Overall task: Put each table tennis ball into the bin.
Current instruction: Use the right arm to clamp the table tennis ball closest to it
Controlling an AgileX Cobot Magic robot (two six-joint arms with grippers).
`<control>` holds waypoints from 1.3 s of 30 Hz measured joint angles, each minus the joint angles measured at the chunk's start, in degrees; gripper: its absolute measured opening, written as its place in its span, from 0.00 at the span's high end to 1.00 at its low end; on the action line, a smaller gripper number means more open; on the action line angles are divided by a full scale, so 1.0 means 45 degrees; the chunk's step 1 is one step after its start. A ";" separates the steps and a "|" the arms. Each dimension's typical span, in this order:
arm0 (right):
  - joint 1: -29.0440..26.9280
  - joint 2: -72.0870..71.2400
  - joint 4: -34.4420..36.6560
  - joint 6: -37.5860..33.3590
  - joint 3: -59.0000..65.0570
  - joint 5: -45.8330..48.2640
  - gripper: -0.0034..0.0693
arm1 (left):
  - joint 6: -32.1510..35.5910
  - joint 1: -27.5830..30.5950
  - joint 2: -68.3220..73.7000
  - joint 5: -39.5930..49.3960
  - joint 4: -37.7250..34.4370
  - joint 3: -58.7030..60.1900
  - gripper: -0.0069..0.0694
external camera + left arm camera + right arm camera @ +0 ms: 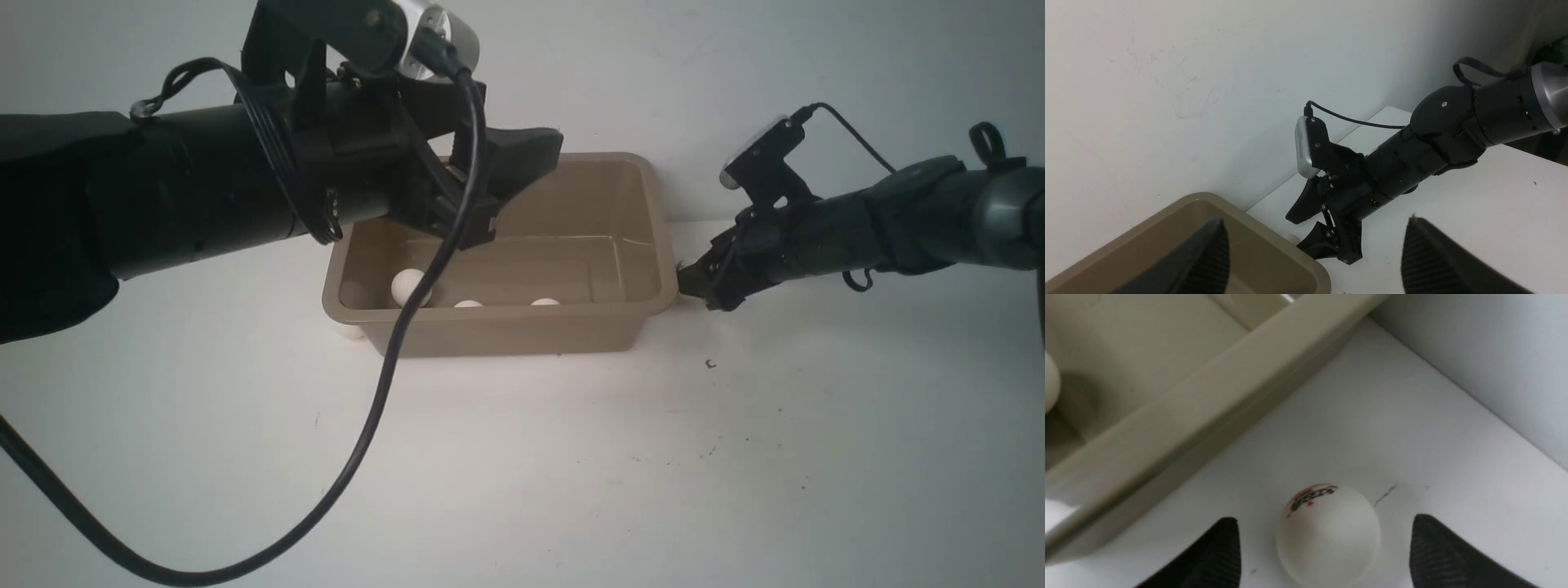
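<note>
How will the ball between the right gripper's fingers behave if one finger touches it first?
The ball is a smooth sphere on the flat table, so it would probably roll away. The bin stands near and might stop it. Being small, it is likely light.
</note>
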 joint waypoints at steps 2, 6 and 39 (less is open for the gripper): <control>0.0000 0.0000 0.0294 -0.0330 0.0000 -0.0078 0.24 | 0.0000 0.0000 0.0000 0.0000 0.0000 0.0000 0.24; 0.0000 0.0000 0.0485 -0.0579 0.0000 -0.0092 0.24 | 0.0000 0.0000 0.0000 0.0000 0.0000 0.0000 0.24; -0.2581 -0.3885 0.0024 0.4517 0.0000 0.4998 0.25 | -0.0011 0.0000 0.0000 0.0040 0.0000 0.0000 0.24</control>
